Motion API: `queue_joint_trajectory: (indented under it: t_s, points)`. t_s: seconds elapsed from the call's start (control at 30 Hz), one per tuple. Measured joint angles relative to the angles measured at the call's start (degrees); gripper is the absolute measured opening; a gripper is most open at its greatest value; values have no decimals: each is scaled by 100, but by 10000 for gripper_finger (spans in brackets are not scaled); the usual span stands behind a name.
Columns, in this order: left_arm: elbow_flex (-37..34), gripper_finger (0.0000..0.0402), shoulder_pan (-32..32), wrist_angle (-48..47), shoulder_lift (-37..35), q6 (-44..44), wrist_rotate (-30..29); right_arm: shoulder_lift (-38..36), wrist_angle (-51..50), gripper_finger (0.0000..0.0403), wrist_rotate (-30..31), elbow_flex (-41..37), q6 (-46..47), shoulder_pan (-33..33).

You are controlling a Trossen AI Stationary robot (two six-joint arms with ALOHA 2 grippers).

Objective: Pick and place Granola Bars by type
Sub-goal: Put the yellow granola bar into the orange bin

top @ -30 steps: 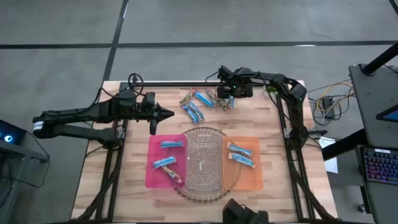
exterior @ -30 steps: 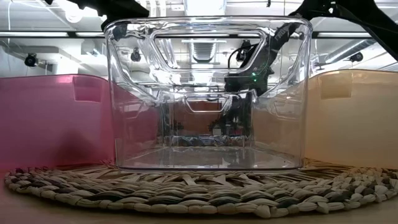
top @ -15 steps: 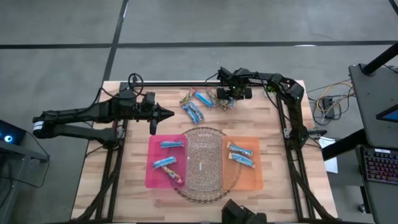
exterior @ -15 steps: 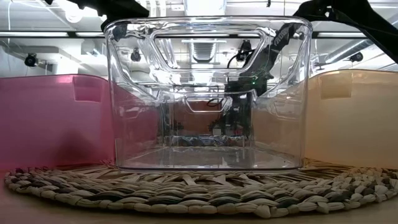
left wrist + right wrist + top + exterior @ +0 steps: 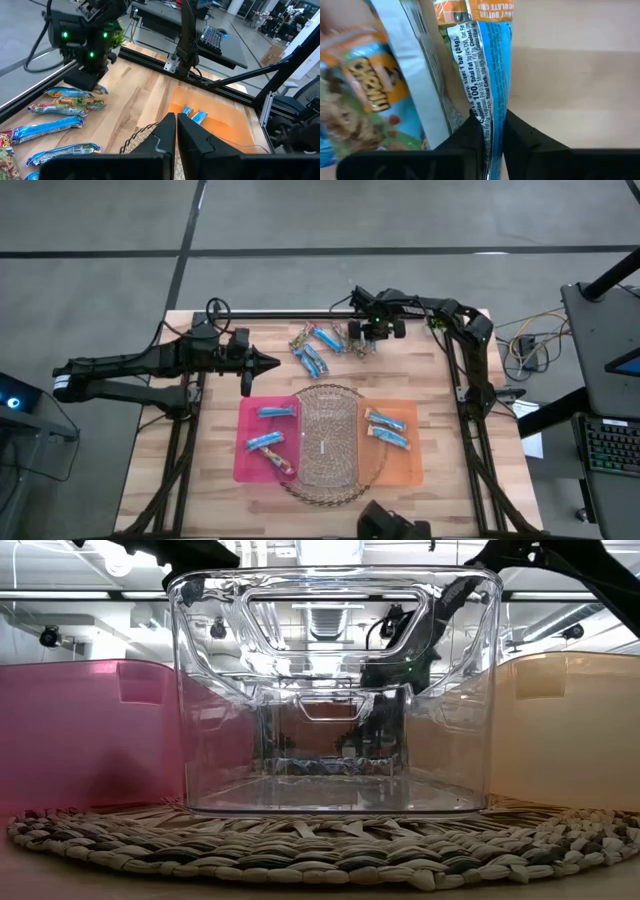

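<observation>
Several granola bars (image 5: 320,345), blue ones and green-tan ones, lie in a loose pile at the table's far middle. My right gripper (image 5: 365,343) points down into the pile's right end and is shut on a blue bar (image 5: 490,65), with a green-tan bar (image 5: 360,100) lying beside it. My left gripper (image 5: 275,363) hovers shut over the table's left half, touching nothing. Two blue bars and a brownish one lie in the pink tray (image 5: 248,465). Two blue bars lie in the orange tray (image 5: 405,465). My right gripper pinches the blue bar's wrapper (image 5: 492,107) between its two fingers, which come from above and point down. One finger stands on each long side, so the fingers lie across the bar. The wrapper is squeezed narrow there. The bar lies among the pile on the table.
A clear bin (image 5: 328,442) stands on a round woven mat (image 5: 372,475) between the two trays, and it fills the low view. A small green plant (image 5: 437,323) sits at the far right corner. Bare wood lies to the right of the pile.
My right gripper has shut over the right end of the pile and taken hold of the blue bar, staying in the same place above the table.
</observation>
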Motion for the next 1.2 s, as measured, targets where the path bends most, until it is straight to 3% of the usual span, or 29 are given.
queue_joint_trajectory:
  t_s: [0.47, 0.83, 1.2]
  points:
    - [0, 0, 2, 37, -7, 10, 0, -1430, -175, 38, 53, 0, -1022, 262]
    - [0, 0, 2, 33, -7, 46, 0, -2793, -164, 38, 33, 0, -1625, 1406]
    - [0, 0, 7, 29, -7, 46, 0, -3171, -185, 38, -12, 0, -1127, 2879]
